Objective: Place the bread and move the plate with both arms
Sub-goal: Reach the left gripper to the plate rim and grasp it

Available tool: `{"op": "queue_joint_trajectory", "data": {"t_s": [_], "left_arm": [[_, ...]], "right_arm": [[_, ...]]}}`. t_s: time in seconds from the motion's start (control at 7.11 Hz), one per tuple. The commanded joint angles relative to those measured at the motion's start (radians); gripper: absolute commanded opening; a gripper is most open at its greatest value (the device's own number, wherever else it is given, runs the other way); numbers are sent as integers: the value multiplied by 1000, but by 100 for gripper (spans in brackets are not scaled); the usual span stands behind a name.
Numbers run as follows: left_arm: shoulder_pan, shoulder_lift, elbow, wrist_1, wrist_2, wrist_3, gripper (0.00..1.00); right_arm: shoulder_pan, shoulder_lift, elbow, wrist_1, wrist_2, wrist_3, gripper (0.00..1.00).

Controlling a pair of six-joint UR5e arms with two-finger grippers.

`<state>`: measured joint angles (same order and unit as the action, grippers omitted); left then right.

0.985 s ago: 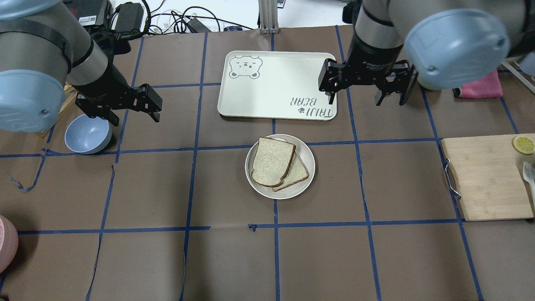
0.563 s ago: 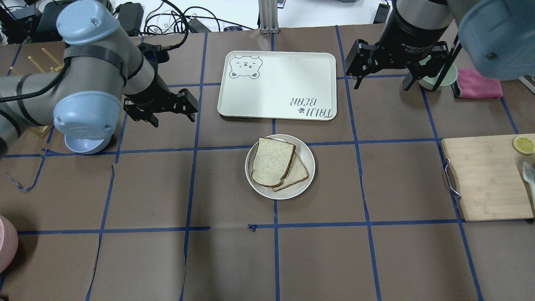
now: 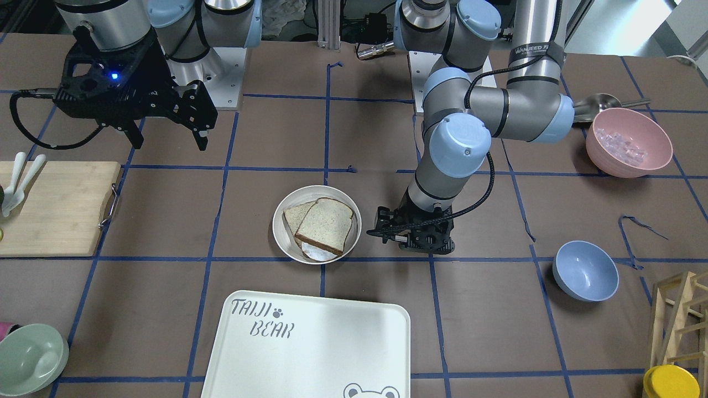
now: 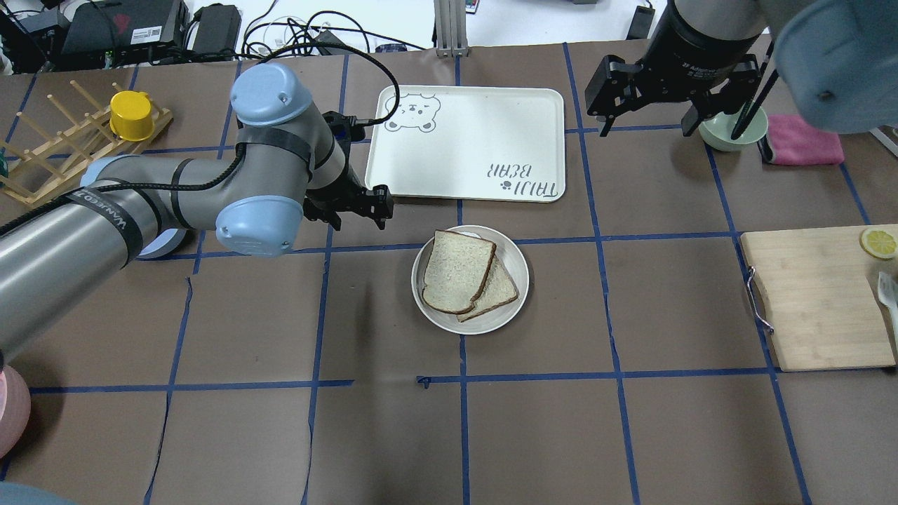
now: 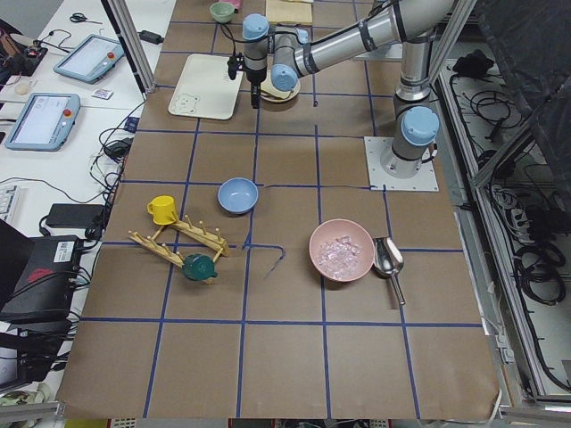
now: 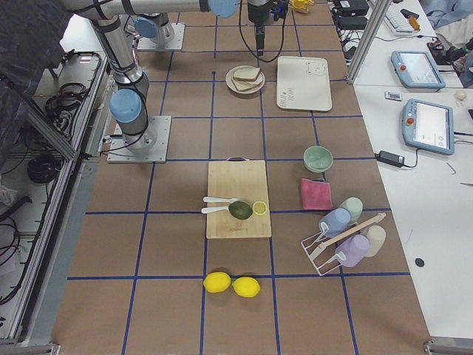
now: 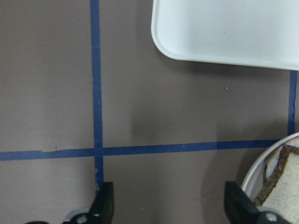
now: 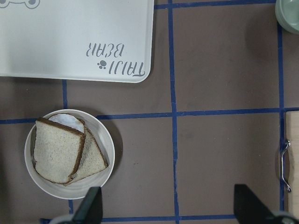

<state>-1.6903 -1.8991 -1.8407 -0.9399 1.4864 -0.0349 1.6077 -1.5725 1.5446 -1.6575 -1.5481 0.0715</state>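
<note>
The white round plate point(image 4: 517, 257) sits mid-table and holds two overlapping bread slices. The top one, the bread point(image 4: 456, 271), is speckled with a dark crust. Both also show in the front view, the plate point(image 3: 280, 235) and the bread point(image 3: 326, 224). My left gripper point(image 4: 362, 210) is open and empty, low over the table just left of the plate. Its wrist view shows the plate rim point(image 7: 262, 171) by the right fingertip point(image 7: 239, 204). My right gripper point(image 4: 647, 120) is open and empty, high at the back right. Its wrist view looks down on the plate point(image 8: 105, 140).
The TAIJI BEAR tray point(image 4: 466, 133) lies behind the plate. A green bowl point(image 4: 733, 132) and a pink cloth point(image 4: 807, 142) are near the right gripper. A cutting board point(image 4: 817, 301) is at the right. A blue bowl point(image 3: 586, 271), a pink bowl point(image 3: 628, 143) and a rack point(image 4: 42, 151) stand on the left side.
My left arm has swung in from the far left and come down beside the plate. My right gripper has drawn back and right, off the tray corner. Both stay open.
</note>
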Motion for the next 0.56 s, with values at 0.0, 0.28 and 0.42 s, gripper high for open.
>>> {"op": "queue_joint_trajectory", "data": {"t_s": [0.0, 0.28, 0.42], "left_arm": [[-22, -49, -2, 39, -3, 56, 68], [-52, -78, -3, 84, -48, 52, 75], [-86, -89, -9, 96, -43, 47, 75]], "right_arm": [[0, 0, 0, 10, -1, 4, 100], [0, 0, 0, 12, -1, 5, 100], [0, 0, 0, 9, -1, 4, 100]]}}
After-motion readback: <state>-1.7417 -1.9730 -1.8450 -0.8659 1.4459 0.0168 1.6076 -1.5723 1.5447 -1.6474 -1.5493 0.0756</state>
